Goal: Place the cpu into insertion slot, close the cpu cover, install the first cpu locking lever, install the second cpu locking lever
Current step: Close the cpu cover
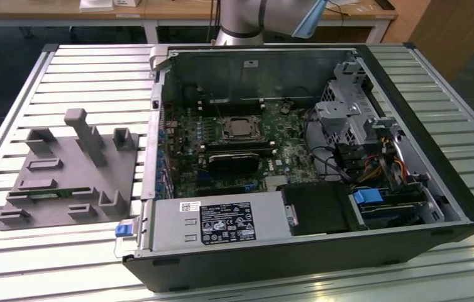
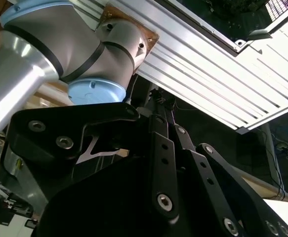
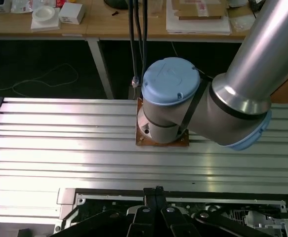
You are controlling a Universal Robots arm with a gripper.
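Note:
In the exterior view the cpu (image 1: pixel 239 128) shows its dull silver top inside the insertion slot (image 1: pixel 254 133), on the green board in the open computer case (image 1: pixel 304 251). A silvery frame, the cpu cover (image 1: pixel 224 124), seems to lie flat around the chip. The locking levers are too small to make out. My gripper (image 3: pixel 156 191) hangs high over the case's far edge, close to the arm's base (image 3: pixel 169 101), far from the slot. Its black fingers (image 2: pixel 159 133) stand together with nothing between them, shut.
The case lies on a slatted aluminium table (image 1: pixel 78 69). At the exterior view's left sits a grey fixture (image 1: pixel 69 170) with upright posts. Inside the case are a power supply (image 1: pixel 220 221), drive cage (image 1: pixel 346 116) and cables. Wooden desks (image 3: pixel 84 22) stand behind the table.

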